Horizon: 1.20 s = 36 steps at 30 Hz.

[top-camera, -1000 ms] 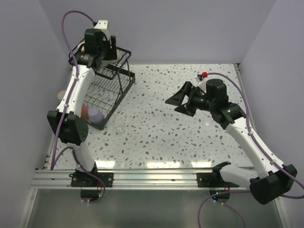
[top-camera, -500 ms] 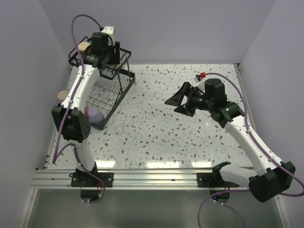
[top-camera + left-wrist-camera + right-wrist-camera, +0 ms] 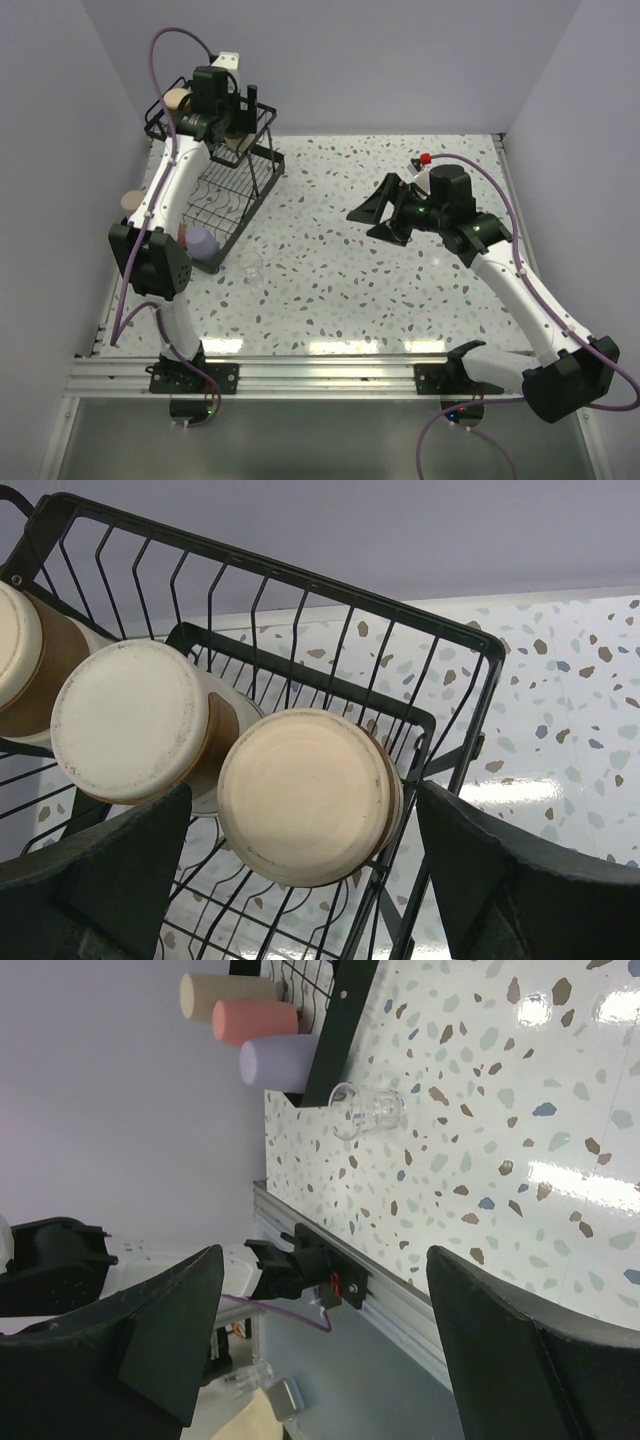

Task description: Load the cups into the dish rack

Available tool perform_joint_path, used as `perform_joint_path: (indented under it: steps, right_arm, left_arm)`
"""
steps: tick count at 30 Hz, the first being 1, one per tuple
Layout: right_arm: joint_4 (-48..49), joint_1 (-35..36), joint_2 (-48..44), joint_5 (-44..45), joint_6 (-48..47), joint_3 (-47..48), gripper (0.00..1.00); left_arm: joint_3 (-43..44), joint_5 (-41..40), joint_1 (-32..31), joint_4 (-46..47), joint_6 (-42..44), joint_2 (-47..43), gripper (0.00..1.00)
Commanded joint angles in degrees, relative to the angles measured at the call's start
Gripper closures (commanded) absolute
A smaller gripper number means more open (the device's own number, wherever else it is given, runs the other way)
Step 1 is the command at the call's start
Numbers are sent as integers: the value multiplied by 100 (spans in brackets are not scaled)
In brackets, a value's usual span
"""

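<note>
Rack (image 3: 232,190) stood in the far left corner of the speckled table (image 3: 400,290), black wire, with its deep basket (image 3: 300,580) at the far end and a slotted tray running toward the arms. Over the basket hung the left gripper (image 3: 235,118), its fingers (image 3: 100,880) spread wide with nothing gripped; the nearest cup sat between them in the wrist view, with a gap showing on each side. Out over the middle of the table the right gripper (image 3: 358,224) hovered, its fingers (image 3: 170,1340) equally wide apart and empty. Three cups lay tipped in the basket, pale round bases turned up toward the left wrist camera: one (image 3: 305,795) against the basket's corner wires, a second (image 3: 130,720) just beside it and overlapping it in view, a third (image 3: 20,660) at the frame's left edge. At the rack's near end a lavender cup (image 3: 275,1060), a pink cup (image 3: 255,1020) and a tan cup (image 3: 220,993) stood in a row, close together. Just beside that end, apart from the rack, a glass (image 3: 367,1112) stood on the bare table.
</note>
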Motion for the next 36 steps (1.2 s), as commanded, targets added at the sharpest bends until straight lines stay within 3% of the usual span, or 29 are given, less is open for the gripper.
perform_joint_path:
  steps: [1, 8, 11, 20, 25, 29, 36]
  right_arm:
    - [48, -22, 12, -170, -92, 246, 15]
    - [118, -31, 12, -170, -48, 193, 15]
    - [162, -31, 30, -153, -56, 184, 15]
    - [-417, 460, 521, 541, -864, 1001, 16]
    - [-1111, 1172, 1636, 937, -1434, 2125, 16]
    - [-1760, 1937, 2787, 1061, -1770, 3162, 17]
    - [-2000, 2421, 4475, 902, -1990, 4612, 20]
  left_arm:
    - [345, 234, -58, -46, 40, -101, 4]
    - [434, 428, -58, -20, -188, -452, 0]
    - [92, 551, -58, 226, -381, -917, 0]
    - [-2737, 340, -49, 1359, -1181, -3412, 0]
    - [-3863, 34, -49, 1335, -1542, -4704, 0]
    - [-4154, -247, -49, 538, -1621, -5014, 0]
    - [-4768, -21, -49, -361, -2024, -5620, 0]
